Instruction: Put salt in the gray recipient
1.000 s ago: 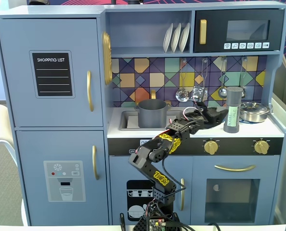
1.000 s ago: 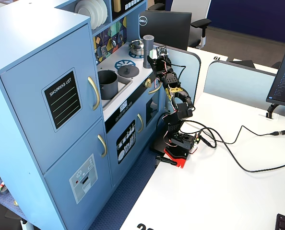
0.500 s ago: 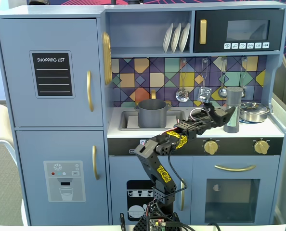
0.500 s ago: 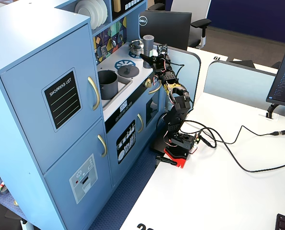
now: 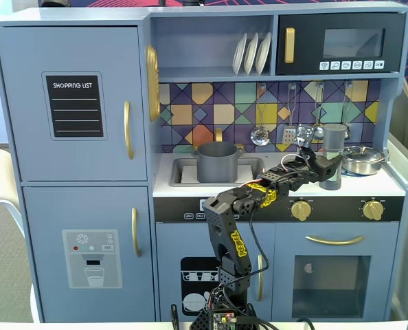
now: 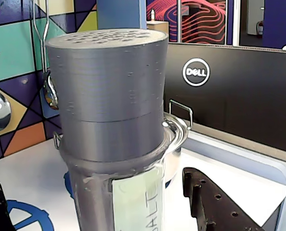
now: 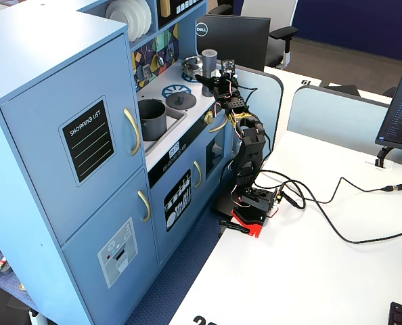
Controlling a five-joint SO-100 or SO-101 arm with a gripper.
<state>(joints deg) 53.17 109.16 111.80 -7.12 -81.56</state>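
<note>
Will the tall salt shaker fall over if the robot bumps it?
Probably. The salt shaker stands tall and slim on the counter, so a sideways push near its cap could tip it. Being round, it may roll afterwards. It looks stiff, like hard plastic, so the gripper likely won't squash it.

Matt plastic beside shiny metal

The salt shaker (image 6: 109, 125) is matt gray with fine ridged layers; the pan (image 5: 363, 159) behind looks polished metal; the pot (image 5: 216, 162) looks matt.
</note>
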